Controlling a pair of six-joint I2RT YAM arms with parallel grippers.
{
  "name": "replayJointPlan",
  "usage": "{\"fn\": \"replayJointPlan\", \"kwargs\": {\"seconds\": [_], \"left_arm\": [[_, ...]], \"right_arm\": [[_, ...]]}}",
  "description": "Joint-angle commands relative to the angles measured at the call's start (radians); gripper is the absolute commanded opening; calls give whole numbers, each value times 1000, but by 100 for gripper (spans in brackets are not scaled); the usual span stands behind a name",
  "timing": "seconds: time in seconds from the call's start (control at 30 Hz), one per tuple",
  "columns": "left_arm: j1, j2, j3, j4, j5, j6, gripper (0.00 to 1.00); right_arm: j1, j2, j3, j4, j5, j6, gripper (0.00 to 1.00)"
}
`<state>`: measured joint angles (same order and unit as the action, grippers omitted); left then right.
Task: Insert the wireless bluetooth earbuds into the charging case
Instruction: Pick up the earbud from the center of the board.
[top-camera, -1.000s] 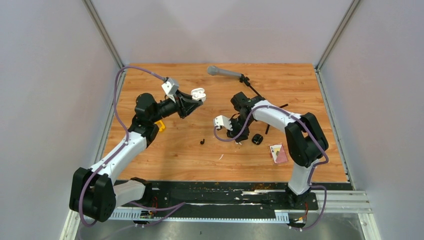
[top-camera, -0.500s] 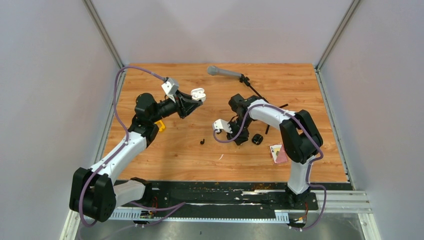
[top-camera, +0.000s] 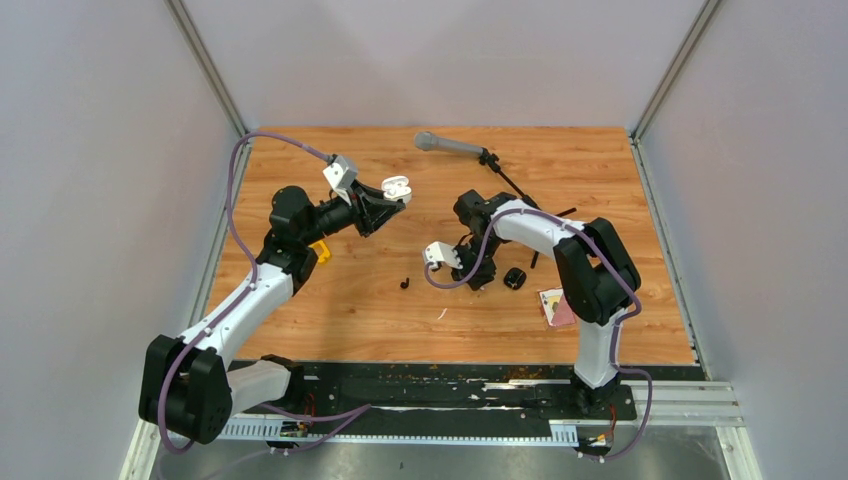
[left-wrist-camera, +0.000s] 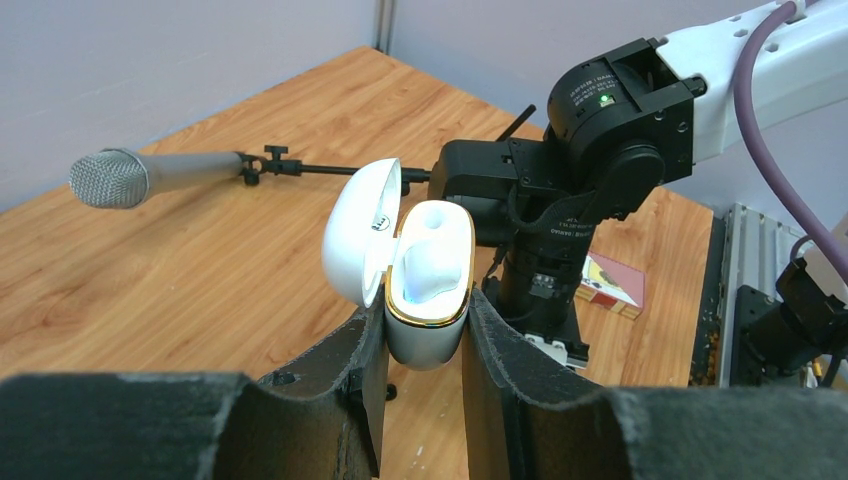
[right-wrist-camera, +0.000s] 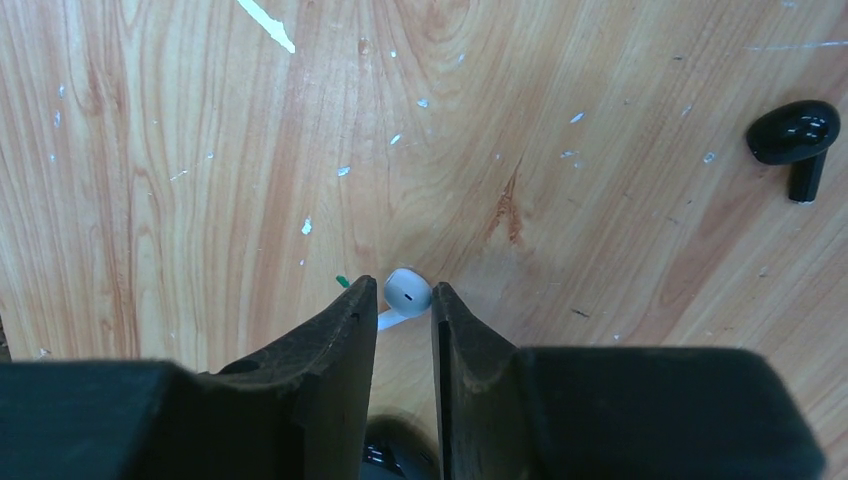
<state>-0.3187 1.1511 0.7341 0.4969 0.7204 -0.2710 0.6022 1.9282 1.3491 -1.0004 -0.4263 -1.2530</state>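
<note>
Counting what's visible: 2 cases, 1 white case (left-wrist-camera: 430, 265) w/ lid open and 1 black case (top-camera: 514, 278) down on the table (top-camera: 330, 320). Loose buds: 1 white earbud (right-wrist-camera: 407, 291) and 1 black earbud (right-wrist-camera: 795, 135). Looks like another white one sits inside the white case, but tbh it's hard to tell. The left gripper (left-wrist-camera: 425, 318) is clamped on that case, held up off the wood. The right gripper (right-wrist-camera: 405, 302) is nearly closed, w/ the white earbud right between its tips; can't tell if it's actually pinched.

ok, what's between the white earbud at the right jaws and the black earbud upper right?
Nothing: bare wooden table between the white earbud and that black earbud, right wrist view.
</note>
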Motion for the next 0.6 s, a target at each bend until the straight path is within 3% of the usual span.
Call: {"fn": "replayJointPlan", "kwargs": {"seconds": [0.0, 0.43, 0.57], "left_arm": [[4, -14, 22, 17, -9, 15, 0], [4, -8, 24, 18, -7, 12, 0], [4, -5, 22, 20, -7, 12, 0]], "right_arm": [[11, 8, -1, 23, -6, -37, 26], [12, 6, -40, 16, 28, -80, 31], [12, 7, -50, 35, 28, -68, 27]]}}
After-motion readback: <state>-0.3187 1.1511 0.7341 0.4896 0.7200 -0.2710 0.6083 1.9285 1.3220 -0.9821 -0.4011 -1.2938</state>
